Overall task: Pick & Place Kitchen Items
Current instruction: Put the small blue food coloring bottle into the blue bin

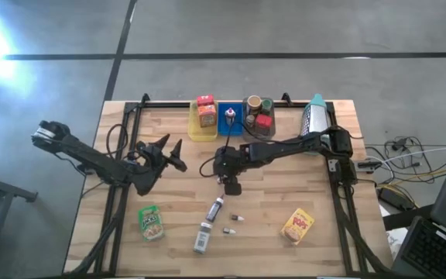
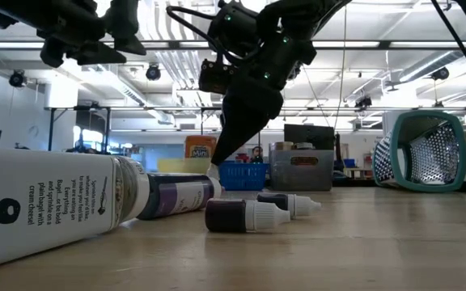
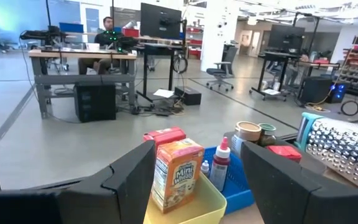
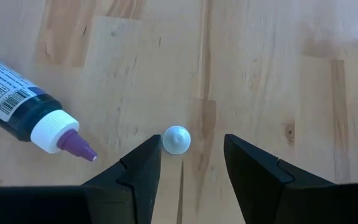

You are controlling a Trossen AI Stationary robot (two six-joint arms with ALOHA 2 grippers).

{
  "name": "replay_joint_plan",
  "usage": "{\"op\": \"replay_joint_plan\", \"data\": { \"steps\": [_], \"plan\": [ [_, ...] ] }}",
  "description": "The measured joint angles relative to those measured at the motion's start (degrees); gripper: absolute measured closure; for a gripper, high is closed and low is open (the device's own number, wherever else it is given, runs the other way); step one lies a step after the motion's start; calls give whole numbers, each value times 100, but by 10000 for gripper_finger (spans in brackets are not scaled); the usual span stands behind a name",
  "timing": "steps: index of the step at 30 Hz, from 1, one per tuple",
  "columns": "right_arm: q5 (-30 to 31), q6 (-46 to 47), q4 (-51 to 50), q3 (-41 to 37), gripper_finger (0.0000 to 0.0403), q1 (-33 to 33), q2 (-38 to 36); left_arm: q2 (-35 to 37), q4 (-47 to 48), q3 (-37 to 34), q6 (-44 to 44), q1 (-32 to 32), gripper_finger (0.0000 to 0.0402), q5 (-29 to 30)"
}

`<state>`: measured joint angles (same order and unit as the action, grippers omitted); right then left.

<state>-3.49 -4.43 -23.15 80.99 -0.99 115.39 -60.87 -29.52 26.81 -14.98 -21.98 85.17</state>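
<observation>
Right fingers [image 4: 188, 165] apart, straddling small white rounded cap [image 4: 176, 139] mid-tabletop [image 4: 266, 68] | slim dark bottle [image 4: 23, 109] with purple nozzle lies beside | advice: centre on cap, lower squarely, close gently; smooth plastic may slip | left fingers [image 3: 194, 180] apart, raised toward the trays at the far edge.

Grey concrete floor [image 1: 285, 31], desks [image 3: 82, 59], ceiling lights [image 2: 427, 58].

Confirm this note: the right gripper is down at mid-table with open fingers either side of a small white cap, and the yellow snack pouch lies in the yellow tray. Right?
One thing is wrong. The yellow snack pouch lies on the bare table near the front right, not in the yellow tray, as the high view shows. The right gripper does sit open around the small white cap.
</observation>
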Motion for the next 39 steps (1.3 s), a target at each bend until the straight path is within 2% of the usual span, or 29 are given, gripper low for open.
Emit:
{"op": "replay_joint_plan", "data": {
  "steps": [20, 39],
  "plan": [
    [-125, 90, 204, -121, 234, 79, 9, 5, -1, 0, 63, 0, 158, -41],
    [5, 84, 530, -205, 234, 92, 30, 5, -2, 0, 68, 2, 158, -131]
  ]
}}
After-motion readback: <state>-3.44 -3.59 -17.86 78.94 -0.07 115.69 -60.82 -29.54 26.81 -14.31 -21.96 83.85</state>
